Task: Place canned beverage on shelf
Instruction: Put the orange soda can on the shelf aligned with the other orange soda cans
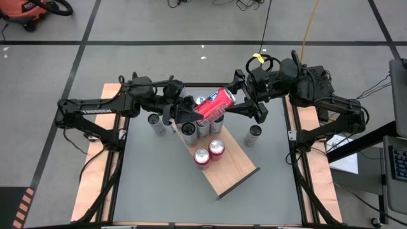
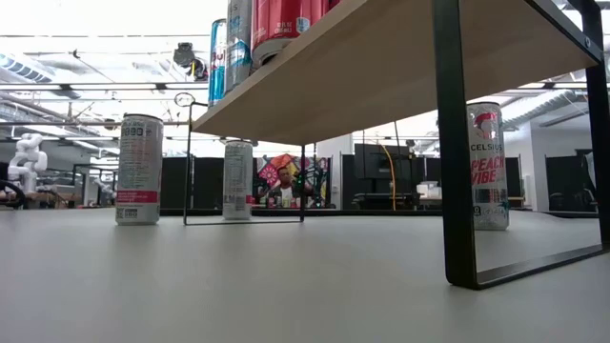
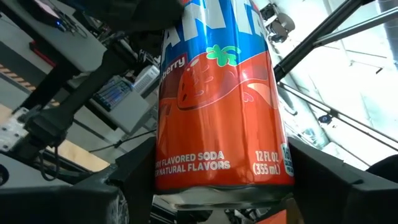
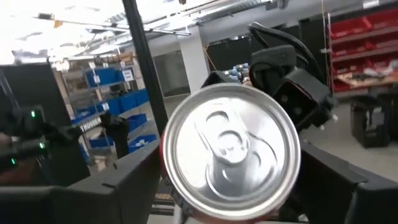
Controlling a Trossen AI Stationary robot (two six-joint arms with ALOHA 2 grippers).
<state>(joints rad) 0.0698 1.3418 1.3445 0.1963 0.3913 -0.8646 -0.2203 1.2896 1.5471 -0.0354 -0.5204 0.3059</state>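
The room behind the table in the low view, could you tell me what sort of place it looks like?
Probably a robotics lab or workshop: an exposed industrial ceiling with pipes and strip lights, a white robot arm at a bench, and racks of blue storage bins in the right wrist view.

The shelf (image 1: 235,170) had bare board at its near end. Two red-topped cans (image 1: 209,152) stood mid-board, and a cluster of cans (image 1: 198,126) crowded its far end. A lone can (image 1: 254,135) blocked the table just beside it.
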